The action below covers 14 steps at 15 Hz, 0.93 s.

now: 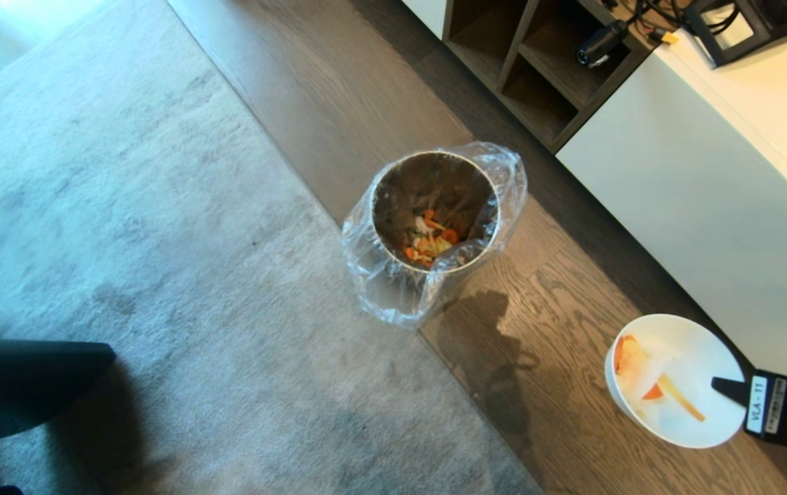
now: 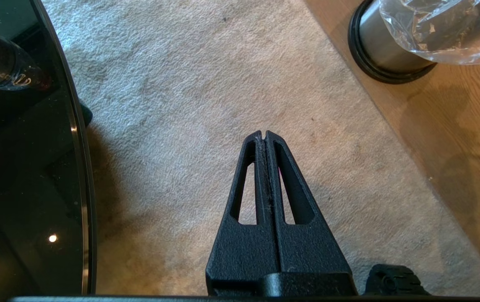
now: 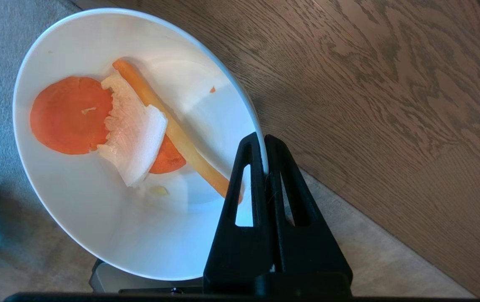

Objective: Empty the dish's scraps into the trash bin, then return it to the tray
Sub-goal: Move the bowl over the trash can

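Note:
My right gripper (image 3: 263, 138) is shut on the rim of the dish (image 3: 97, 226), a deep white bowl. In the head view the dish (image 1: 695, 350) hangs above the wood floor at the lower right, well right of the trash bin (image 1: 434, 206), with the right gripper (image 1: 726, 386) at its right rim. The scraps (image 3: 110, 126) lie in the bowl: an orange slice, a white piece, a pale orange strip. The bin's clear liner (image 1: 379, 275) hangs over its rim, and food pieces (image 1: 427, 240) lie at its bottom. My left gripper (image 2: 264, 135) is shut and empty over the carpet. The tray is out of view.
A grey carpet (image 1: 125, 206) covers the floor left of the bin, with wood floor (image 1: 558, 309) to its right. A white cabinet (image 1: 695, 192) with open wooden shelves (image 1: 537, 62) stands at the back right. A black round table edge (image 2: 34, 188) is beside the left arm.

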Tool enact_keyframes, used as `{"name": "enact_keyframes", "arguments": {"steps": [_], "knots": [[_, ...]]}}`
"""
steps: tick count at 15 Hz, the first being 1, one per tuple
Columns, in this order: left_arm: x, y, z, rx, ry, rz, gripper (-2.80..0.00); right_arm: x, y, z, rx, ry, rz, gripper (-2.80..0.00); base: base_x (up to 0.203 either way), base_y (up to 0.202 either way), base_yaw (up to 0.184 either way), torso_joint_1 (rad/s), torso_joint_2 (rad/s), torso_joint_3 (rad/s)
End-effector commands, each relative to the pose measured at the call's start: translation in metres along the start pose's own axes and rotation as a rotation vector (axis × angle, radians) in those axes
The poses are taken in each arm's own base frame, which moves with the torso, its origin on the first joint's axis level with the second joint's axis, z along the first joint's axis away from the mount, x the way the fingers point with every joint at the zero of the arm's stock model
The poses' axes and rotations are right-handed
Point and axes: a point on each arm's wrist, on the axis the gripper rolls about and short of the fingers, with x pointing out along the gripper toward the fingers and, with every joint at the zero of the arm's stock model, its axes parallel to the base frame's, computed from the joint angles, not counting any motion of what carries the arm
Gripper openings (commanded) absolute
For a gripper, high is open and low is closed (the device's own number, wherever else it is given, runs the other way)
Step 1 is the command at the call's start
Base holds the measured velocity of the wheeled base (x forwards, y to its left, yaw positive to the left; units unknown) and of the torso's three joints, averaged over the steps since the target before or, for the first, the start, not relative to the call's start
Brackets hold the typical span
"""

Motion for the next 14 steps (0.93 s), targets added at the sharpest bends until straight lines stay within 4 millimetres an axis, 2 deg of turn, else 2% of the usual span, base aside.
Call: {"name": "enact_keyframes", "arguments": {"steps": [1,5,7,14], "knots": [[0.000,0.000,0.000,-0.001,-0.001,0.000,-2.80,-0.001,0.000,0.001,0.005,-0.007,0.001,-2.80,0.000,0.000,0.000,-0.002,0.00,-0.056],[0.000,0.000,0.000,0.000,-0.001,0.000,-2.80,-0.003,0.005,0.010,-0.041,-0.033,0.019,-2.80,0.000,0.000,0.000,0.002,0.00,-0.008],[0.000,0.000,0.000,0.000,-0.001,0.000,-2.80,0.001,0.011,0.022,-0.094,-0.047,0.028,-2.80,0.000,0.000,0.000,0.000,0.00,0.000],[0.000,0.000,0.000,0.000,-0.001,0.000,-2.80,0.030,0.059,0.088,-0.200,-0.138,0.074,-2.80,0.000,0.000,0.000,0.000,0.00,0.000]]}}
